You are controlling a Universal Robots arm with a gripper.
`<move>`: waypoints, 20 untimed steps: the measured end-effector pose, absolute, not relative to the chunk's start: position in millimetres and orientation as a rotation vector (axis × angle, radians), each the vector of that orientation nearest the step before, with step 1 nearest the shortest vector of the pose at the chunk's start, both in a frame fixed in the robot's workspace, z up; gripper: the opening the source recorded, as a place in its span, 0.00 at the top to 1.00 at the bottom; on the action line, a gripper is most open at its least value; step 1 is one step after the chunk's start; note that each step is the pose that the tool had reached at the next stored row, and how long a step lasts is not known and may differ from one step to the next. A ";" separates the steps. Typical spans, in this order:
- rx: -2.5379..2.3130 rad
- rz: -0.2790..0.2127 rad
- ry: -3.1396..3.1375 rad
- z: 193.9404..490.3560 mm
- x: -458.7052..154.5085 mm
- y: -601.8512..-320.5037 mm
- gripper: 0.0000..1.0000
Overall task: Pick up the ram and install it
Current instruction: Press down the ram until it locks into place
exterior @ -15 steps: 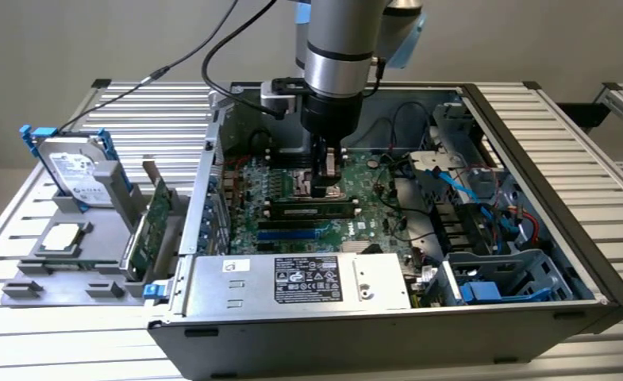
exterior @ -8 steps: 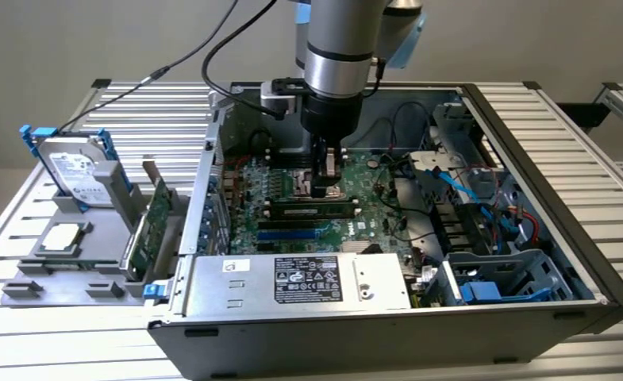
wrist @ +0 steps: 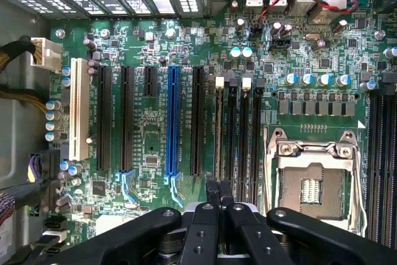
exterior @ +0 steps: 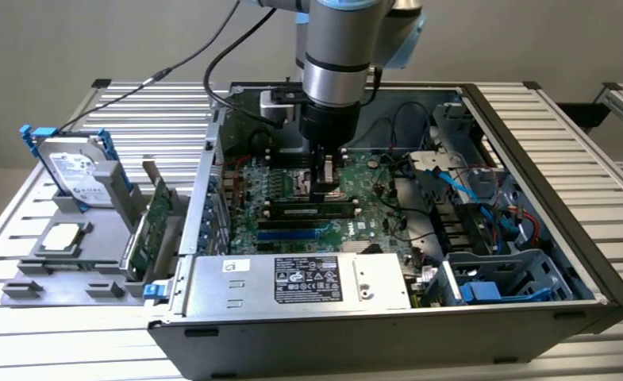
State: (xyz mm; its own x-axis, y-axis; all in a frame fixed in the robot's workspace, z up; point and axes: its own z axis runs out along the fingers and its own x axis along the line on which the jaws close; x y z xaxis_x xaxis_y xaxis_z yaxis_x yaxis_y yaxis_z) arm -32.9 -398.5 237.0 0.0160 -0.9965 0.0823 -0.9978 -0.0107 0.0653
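Observation:
The ram (exterior: 309,211) is a thin green stick with black chips, standing upright in a black memory slot on the motherboard (exterior: 279,178) inside the open computer case. In the wrist view the ram (wrist: 218,134) shows edge-on in the slot beside the processor socket (wrist: 310,184). My gripper (exterior: 328,190) hangs straight down over the stick, near its middle. Its black fingers (wrist: 211,192) are shut together, and the gripper (wrist: 219,192) sits right above the ram's top edge. I cannot tell whether they touch it.
Empty memory slots (wrist: 243,134) lie next to the ram, and long expansion slots, one blue (wrist: 172,122), lie further off. A power supply (exterior: 301,278), blue cables (exterior: 470,198) and a drive cage (exterior: 501,278) crowd the case. Outside, a hard drive (exterior: 78,171) and a green expansion card (exterior: 155,218) stand in a grey holder.

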 end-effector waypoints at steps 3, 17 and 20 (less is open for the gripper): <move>2.162 0.020 -2.133 231.5 -33.1 -398.5 0.89; 2.161 0.021 -2.133 224.3 -33.2 -398.4 0.89; 2.160 0.017 -2.132 235.2 -33.2 -398.3 0.89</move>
